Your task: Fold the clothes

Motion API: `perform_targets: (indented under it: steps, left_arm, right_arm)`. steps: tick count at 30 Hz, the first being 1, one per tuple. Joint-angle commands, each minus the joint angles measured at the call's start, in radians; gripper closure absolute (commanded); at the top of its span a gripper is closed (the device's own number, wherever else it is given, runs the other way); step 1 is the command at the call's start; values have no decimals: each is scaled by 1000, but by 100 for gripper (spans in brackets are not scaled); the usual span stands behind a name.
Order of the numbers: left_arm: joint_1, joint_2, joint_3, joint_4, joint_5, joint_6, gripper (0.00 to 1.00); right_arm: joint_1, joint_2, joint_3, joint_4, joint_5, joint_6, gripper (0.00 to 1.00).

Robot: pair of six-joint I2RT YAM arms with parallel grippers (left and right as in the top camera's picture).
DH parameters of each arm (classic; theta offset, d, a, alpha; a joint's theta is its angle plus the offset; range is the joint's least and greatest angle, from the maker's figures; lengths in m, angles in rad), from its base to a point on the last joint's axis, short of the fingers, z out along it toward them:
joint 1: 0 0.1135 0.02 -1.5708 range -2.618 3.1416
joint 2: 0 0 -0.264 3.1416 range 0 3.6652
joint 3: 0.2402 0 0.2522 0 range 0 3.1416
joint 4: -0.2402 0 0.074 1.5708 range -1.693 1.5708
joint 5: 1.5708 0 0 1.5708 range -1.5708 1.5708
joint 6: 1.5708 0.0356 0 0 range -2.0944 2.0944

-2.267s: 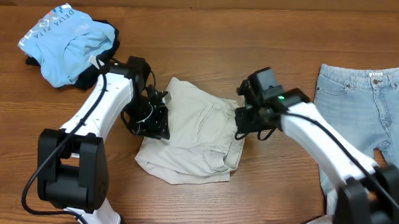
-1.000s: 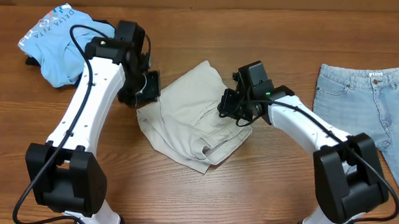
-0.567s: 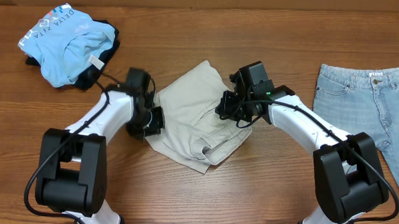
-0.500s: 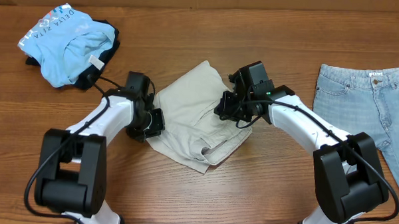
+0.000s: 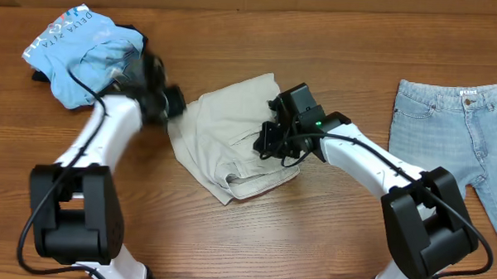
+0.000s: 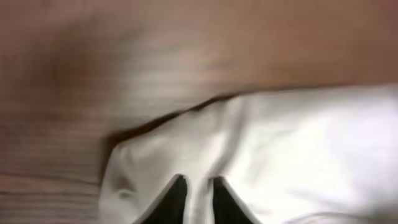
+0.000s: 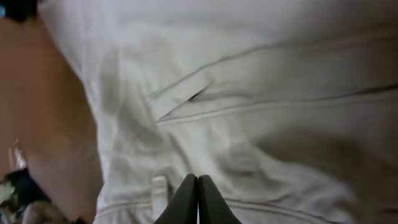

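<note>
The beige shorts (image 5: 232,143) lie crumpled in the middle of the table. My left gripper (image 5: 168,104) is motion-blurred at their upper left corner. In the left wrist view the left gripper (image 6: 196,186) pinches a strip of beige fabric (image 6: 280,143) between its fingers. My right gripper (image 5: 267,143) sits over the right part of the shorts. In the right wrist view the right gripper (image 7: 198,180) has its fingers pressed together, right above a pocket seam of the shorts (image 7: 249,93). The light-blue jeans (image 5: 452,138) lie flat at the right. The pale-blue printed shirt (image 5: 77,55) is bunched over a dark garment (image 5: 138,40) at the back left.
The wooden table (image 5: 260,40) shows bare wood behind and in front of the shorts. The jeans run off the right edge of the overhead view. The shirt pile sits close behind my left arm.
My left arm has swung up and to the left, dragging the shorts' left edge with it. The shorts have shifted left. My right gripper has moved slightly left over them.
</note>
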Motion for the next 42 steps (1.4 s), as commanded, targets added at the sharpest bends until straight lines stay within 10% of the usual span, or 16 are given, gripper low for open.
perform_targets:
  steps: [1,7,25,42]
  left_arm:
    - [2,-4,174,-161,151,105,59]
    - [-9,-4,215,-508,153,128,0]
    - [-11,-4,-332,-154,348,-64,0]
    - [-172,-4,-344,328,274,-293,0]
  right_arm:
    - [-24,-4,16,13,82,72,94]
    - [-27,2,11,23,158,162,90]
    - [-27,58,-5,23,139,200,89]
    - [-27,75,-18,55,88,182,89]
